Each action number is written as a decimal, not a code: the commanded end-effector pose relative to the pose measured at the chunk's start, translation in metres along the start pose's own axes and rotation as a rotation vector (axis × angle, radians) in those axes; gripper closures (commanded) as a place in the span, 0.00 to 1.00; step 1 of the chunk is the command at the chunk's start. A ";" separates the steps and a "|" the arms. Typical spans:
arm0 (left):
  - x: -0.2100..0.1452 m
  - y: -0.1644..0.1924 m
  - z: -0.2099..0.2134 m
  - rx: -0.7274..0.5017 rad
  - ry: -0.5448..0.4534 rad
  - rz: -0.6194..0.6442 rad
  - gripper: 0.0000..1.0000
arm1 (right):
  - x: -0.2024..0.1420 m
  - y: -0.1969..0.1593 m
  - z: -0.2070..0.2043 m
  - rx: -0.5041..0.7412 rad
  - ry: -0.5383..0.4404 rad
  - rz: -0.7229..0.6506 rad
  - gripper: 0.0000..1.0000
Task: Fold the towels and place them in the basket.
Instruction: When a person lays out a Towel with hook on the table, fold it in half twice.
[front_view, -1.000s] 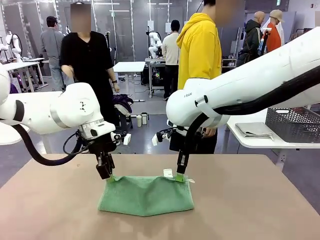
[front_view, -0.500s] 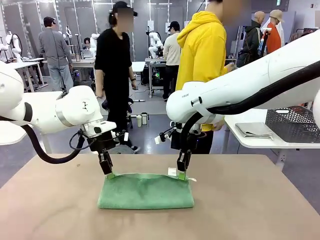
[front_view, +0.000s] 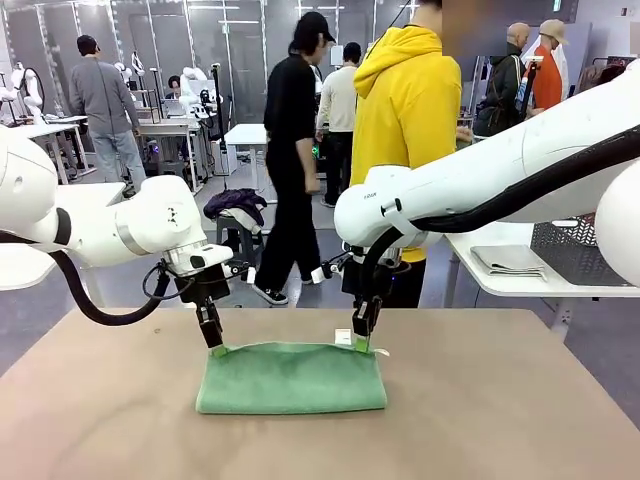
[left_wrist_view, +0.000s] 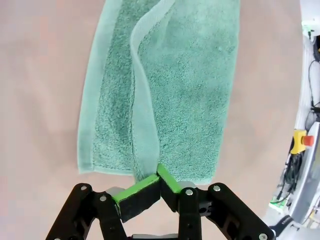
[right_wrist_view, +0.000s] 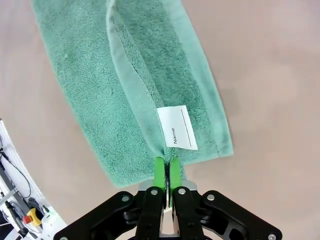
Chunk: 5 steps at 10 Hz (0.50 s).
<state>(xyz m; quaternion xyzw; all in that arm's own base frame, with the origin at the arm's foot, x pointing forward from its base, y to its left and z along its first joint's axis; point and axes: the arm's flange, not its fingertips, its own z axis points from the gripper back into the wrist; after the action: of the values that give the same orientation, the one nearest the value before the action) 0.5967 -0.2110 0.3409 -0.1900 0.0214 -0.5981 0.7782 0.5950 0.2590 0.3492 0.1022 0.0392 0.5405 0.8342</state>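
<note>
Tan surface (front_view: 100, 420) carries the green towel (front_view: 290, 378), its long axis running nine to three. At its twelve-o'clock edge the left fingers (left_wrist_view: 140, 192) pinch one corner, the right fingers (right_wrist_view: 159, 175) the labelled corner.

I see my left end effector (left_wrist_view: 159, 176) clamped on the far hem of the green towel (left_wrist_view: 192, 85). The towel lies folded over on the tan surface (left_wrist_view: 40, 75), stretching away.
</note>
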 end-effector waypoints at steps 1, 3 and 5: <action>-0.002 0.010 -0.001 0.052 -0.002 0.007 1.00 | -0.002 -0.003 -0.008 -0.014 0.001 -0.021 0.96; -0.005 0.013 -0.003 0.057 0.017 -0.005 1.00 | -0.005 -0.007 -0.013 -0.018 -0.008 -0.031 0.96; -0.004 0.016 -0.007 0.079 0.008 -0.005 1.00 | -0.007 -0.009 -0.017 -0.037 -0.031 -0.025 0.96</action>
<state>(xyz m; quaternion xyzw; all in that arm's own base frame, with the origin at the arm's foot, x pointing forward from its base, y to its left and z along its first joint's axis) 0.6053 -0.2045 0.3326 -0.1675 0.0106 -0.6008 0.7816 0.6013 0.2531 0.3340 0.1028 0.0305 0.5334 0.8391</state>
